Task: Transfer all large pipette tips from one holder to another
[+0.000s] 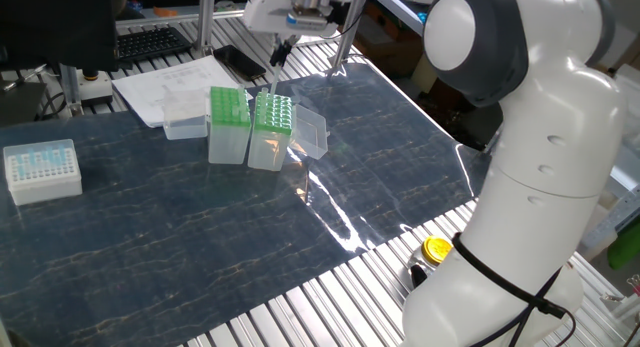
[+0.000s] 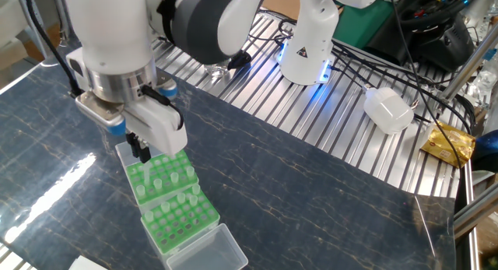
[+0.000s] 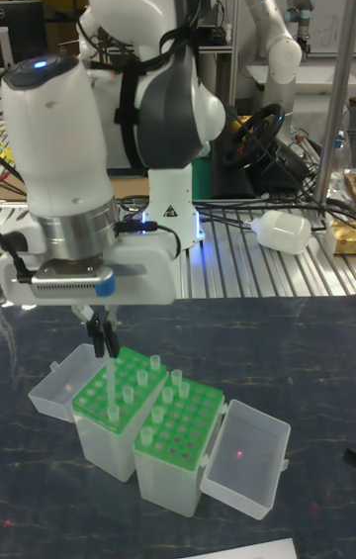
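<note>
We see the pincer (image 3: 100, 338) hanging over the far rack (image 3: 111, 394), its two dark fingers (image 2: 141, 149) close together and clamped on one tip (image 3: 113, 379), which hangs straight down from them. The tip's lower end reaches the green top of that rack, though we cannot tell whether it sits in a hole. Below and around the pincer, more tips (image 2: 162, 177) stand in scattered holes of this rack. Next to it, on the side away from the pincer, is the second rack (image 2: 179, 217), also with tips standing in it. Each rack's clear lid (image 3: 248, 455) lies open at its outer side. Well off from the pincer, near the mat's edge, sits a white box (image 1: 42, 171).
</note>
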`<state>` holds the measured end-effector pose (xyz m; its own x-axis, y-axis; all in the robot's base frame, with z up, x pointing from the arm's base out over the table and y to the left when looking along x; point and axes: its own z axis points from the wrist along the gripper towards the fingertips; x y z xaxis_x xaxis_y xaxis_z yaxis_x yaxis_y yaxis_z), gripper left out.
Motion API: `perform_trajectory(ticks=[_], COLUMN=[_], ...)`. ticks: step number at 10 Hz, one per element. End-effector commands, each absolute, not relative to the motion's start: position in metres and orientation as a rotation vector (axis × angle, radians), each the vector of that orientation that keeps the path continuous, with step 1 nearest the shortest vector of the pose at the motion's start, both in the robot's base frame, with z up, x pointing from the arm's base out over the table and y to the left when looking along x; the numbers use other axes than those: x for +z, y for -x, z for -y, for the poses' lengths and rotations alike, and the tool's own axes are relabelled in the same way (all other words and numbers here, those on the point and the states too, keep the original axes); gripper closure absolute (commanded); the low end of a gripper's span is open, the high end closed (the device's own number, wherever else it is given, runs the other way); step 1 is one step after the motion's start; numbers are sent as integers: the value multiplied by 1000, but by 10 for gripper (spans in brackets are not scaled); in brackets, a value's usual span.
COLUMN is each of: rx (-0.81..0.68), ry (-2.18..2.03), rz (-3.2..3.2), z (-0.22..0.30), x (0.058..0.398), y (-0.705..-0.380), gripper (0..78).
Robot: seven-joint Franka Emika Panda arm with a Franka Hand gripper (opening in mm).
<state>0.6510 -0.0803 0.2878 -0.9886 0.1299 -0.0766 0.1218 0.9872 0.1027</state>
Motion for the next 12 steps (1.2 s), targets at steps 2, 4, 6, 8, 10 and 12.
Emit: perform_trajectory(ticks=[2,4,6,8,10,12], rx=[128,131,131,131,131,131], ry=[-226,-223,-224,-224,-224,-224], rz=[-3039,-3043,-3043,-3043,-3043,-3043], z=[79,78,78,78,78,78], x=[275,274,274,274,274,274], y=[-655,-656,-656,-656,-656,-656], gripper=[764,764,2,2,2,2])
